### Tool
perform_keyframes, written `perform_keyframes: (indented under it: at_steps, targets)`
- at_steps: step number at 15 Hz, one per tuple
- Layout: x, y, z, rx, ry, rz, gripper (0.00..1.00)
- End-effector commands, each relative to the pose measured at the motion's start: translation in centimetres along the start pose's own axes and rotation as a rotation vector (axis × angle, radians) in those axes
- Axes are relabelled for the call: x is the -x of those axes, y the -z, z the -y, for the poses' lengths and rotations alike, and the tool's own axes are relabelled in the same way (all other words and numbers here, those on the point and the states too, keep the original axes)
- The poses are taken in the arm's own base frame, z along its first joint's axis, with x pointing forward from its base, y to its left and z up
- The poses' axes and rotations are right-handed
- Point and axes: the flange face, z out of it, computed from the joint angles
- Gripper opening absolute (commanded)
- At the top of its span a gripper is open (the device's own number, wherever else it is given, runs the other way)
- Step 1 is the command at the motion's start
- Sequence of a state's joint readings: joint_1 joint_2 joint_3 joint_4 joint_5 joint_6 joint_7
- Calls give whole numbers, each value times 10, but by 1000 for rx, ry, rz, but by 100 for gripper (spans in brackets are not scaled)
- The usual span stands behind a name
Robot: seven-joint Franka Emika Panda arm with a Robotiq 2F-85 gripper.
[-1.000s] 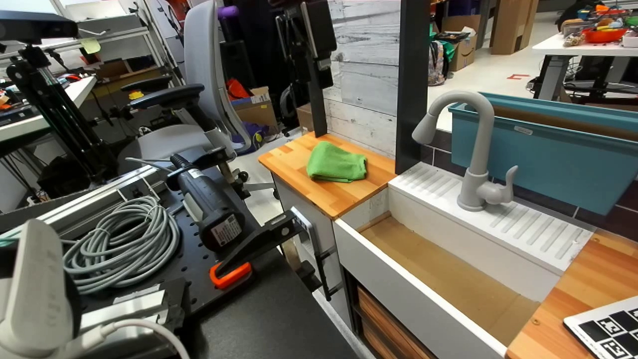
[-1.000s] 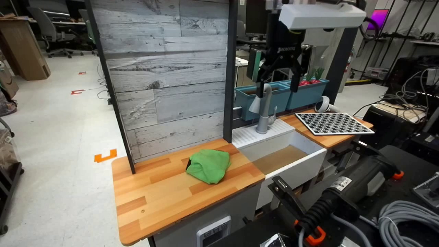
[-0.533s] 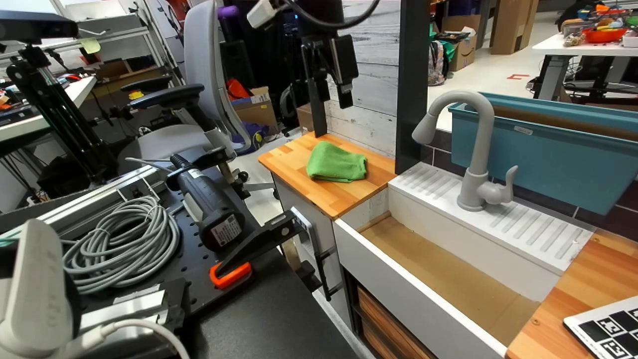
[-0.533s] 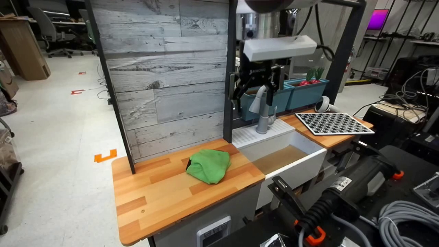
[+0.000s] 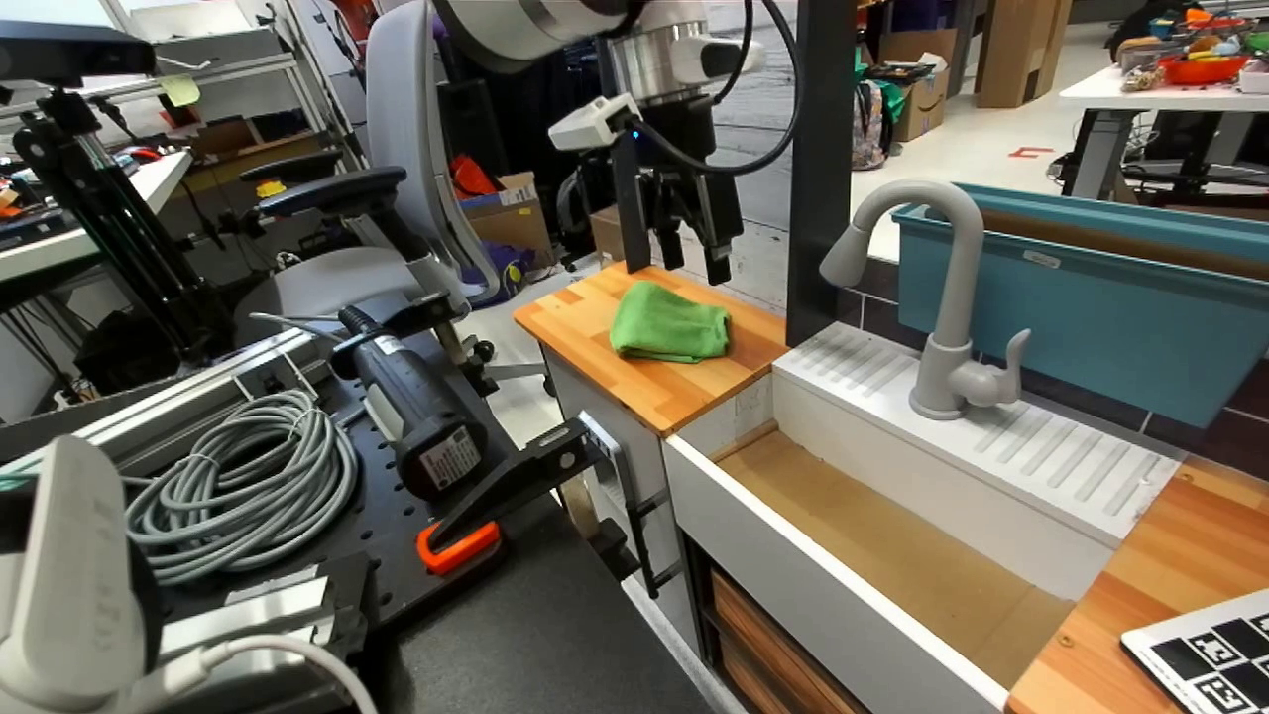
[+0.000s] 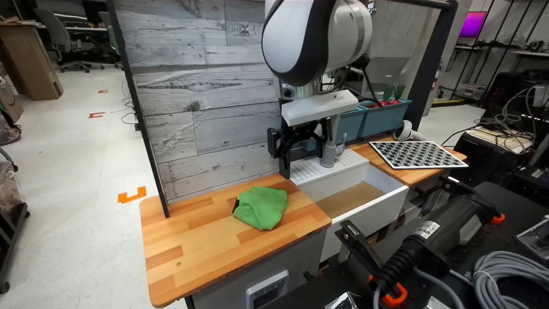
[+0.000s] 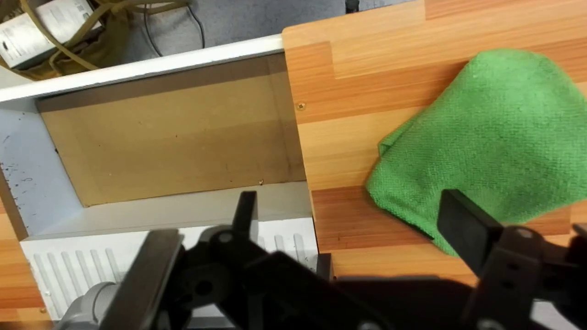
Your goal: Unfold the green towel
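The green towel (image 5: pixel 669 322) lies folded in a rumpled bundle on the wooden counter (image 5: pixel 674 392), beside the sink. It also shows in an exterior view (image 6: pixel 261 208), with a small dark patch at one edge, and at the right of the wrist view (image 7: pixel 500 137). My gripper (image 5: pixel 696 266) is open and empty, pointing down above the counter's sink end. In the wrist view the gripper (image 7: pixel 351 206) has its fingers wide apart; the right finger overlaps the towel's near edge in the picture, the left lies over the sink's ridged ledge. No contact with the towel shows.
A grey plank wall panel (image 6: pixel 206 86) with a dark post (image 5: pixel 821 178) stands behind the counter. The white sink (image 5: pixel 843 585) adjoins the counter, with a grey faucet (image 5: pixel 952 297) and teal planters (image 5: pixel 1091 307) behind. A black clamp (image 6: pixel 360 244) and tool lie on the dark cart.
The arm has come down and across toward the counter, and my gripper is now lower and nearer the towel. The towel has not moved.
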State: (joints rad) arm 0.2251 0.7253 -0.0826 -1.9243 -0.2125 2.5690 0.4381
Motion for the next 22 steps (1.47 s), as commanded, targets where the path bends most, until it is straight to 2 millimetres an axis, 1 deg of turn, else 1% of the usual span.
perform_keyframes:
  at_steps: [1, 5, 9, 12, 13, 15, 21, 22]
  targets:
    - [-24, -29, 13, 24, -8, -8, 100]
    - [-38, -54, 28, 45, -17, -18, 100]
    - [-49, -71, 41, 57, -28, -25, 100]
    - [-54, -79, 43, 59, -38, -26, 95]
    - [-56, -81, 43, 58, -36, -20, 95]
    - [-58, -84, 43, 65, -38, -16, 100]
    - [-58, -91, 54, 88, -16, 6, 100]
    - [-58, -92, 56, 93, -8, 7, 93]
